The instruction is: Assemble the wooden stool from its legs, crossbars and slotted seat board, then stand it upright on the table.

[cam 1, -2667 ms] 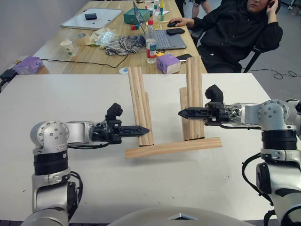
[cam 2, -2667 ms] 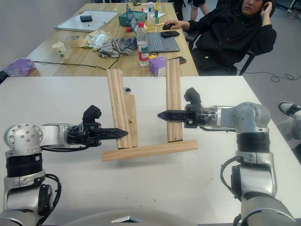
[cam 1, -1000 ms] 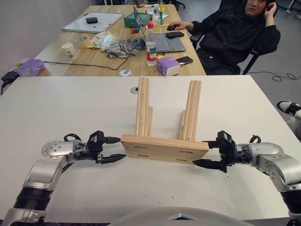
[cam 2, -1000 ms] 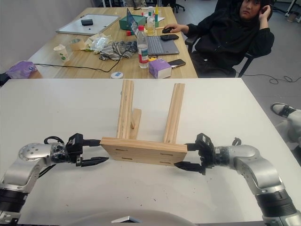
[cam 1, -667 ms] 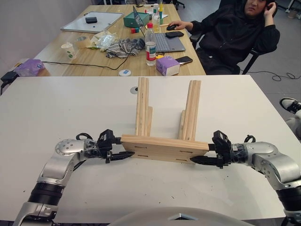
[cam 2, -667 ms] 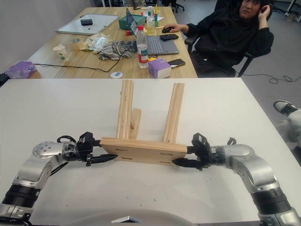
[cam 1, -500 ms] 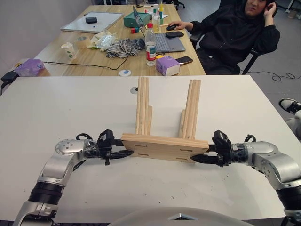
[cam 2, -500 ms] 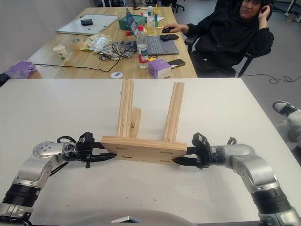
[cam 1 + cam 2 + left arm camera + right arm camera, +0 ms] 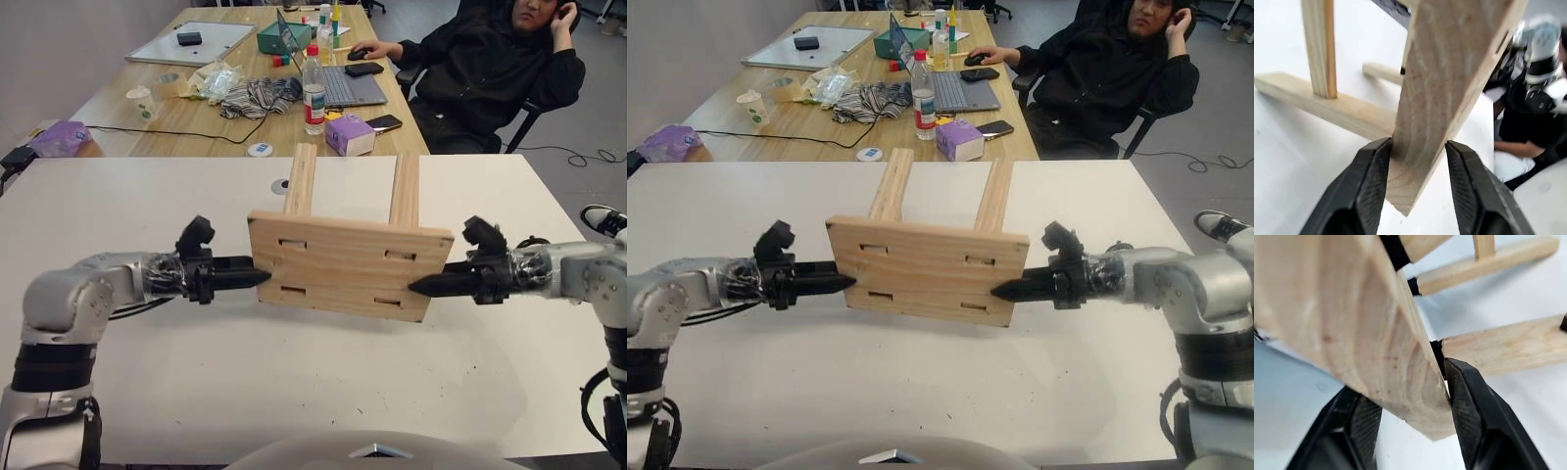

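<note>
The assembled wooden stool is held between both arms over the white table point(image 9: 294, 392). Its slotted seat board point(image 9: 348, 266) is tilted with its flat face toward me, and four slots show in it. Two legs point(image 9: 300, 181) point(image 9: 405, 191) run away behind it. My left gripper point(image 9: 257, 277) is shut on the board's left end and my right gripper point(image 9: 416, 287) on its right end. In the left wrist view the fingers point(image 9: 1371, 181) pinch the board's edge point(image 9: 1420, 122), with legs and a crossbar point(image 9: 1322, 105) beyond. In the right wrist view the fingers point(image 9: 1466, 416) clamp the other edge point(image 9: 1366, 323).
Behind the white table stands a wooden desk point(image 9: 127, 127) with a water bottle point(image 9: 313, 86), a tissue box point(image 9: 350, 135), a laptop point(image 9: 338, 78), a cup and cloths. A person sits at its right end. Bare white tabletop lies in front of the stool and to both sides of it.
Both grippers went from open beside the board's ends to shut on them. They have since turned the stool, so the seat's face now points toward me.
</note>
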`<state>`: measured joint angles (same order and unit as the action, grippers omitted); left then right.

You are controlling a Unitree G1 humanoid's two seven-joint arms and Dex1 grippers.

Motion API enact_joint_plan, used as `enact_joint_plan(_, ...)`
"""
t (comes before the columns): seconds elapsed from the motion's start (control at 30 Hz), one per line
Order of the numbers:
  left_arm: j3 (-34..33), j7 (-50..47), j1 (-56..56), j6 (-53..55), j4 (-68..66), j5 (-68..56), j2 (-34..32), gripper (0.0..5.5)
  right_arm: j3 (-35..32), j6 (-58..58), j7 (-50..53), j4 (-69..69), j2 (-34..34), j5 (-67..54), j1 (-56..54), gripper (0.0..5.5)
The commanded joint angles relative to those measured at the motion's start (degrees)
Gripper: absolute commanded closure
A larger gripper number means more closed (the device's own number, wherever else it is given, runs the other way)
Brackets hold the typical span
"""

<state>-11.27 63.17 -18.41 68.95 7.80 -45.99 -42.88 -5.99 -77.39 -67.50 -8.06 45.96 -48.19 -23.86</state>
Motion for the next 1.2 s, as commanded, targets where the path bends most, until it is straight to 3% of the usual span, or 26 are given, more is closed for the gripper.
enact_joint_plan(0.03,-9.4,-18.6,-15.9,23.5,-13.4,-11.4,7.1,3.78,-5.4,-14.9,3.2,9.7,-10.6,-15.8,-12.3,3.85)
enact_joint_plan(0.17,-12.1,-38.4,-25.9,23.5,-27.3,-23.8,8.1,3.78,-10.3,-15.1,13.6,27.0,-12.4,-24.6,-24.0,3.94)
enact_joint_plan(0.37,-25.9,-68.5,-36.0,20.2,-40.3,-27.2,17.1,3.90,-21.9,-11.0,32.5,48.9,-16.6,-15.7,-32.9,4.06)
enact_joint_plan(0.47,-29.2,-76.8,-38.4,13.5,-45.0,-25.9,21.7,3.98,-24.6,-6.1,38.8,52.9,-18.9,-12.2,-32.1,4.15)
enact_joint_plan(0.67,-27.9,-75.7,-40.6,0.1,-55.0,-19.4,25.2,3.98,-24.2,2.6,41.6,57.1,-20.9,-6.2,-30.9,4.15)
enact_joint_plan(0.73,-27.6,-74.1,-41.4,-3.4,-58.3,-17.8,25.5,3.70,-24.3,3.8,41.6,59.7,-20.8,-5.4,-30.9,4.15)
enact_joint_plan(0.97,-28.8,-69.8,-45.3,-10.7,-65.1,-15.6,24.1,2.49,-24.7,6.2,40.4,65.7,-20.1,-4.1,-32.6,2.63)
enact_joint_plan(1.1,-30.9,-67.3,-47.2,-20.7,-66.9,-14.1,22.7,2.46,-25.1,8.5,39.7,67.3,-19.6,-2.9,-32.9,1.81)
enact_joint_plan(1.2,-31.1,-64.5,-47.4,-28.0,-66.9,-11.7,22.1,2.46,-24.8,10.7,38.8,67.0,-19.3,-1.4,-32.3,1.72)
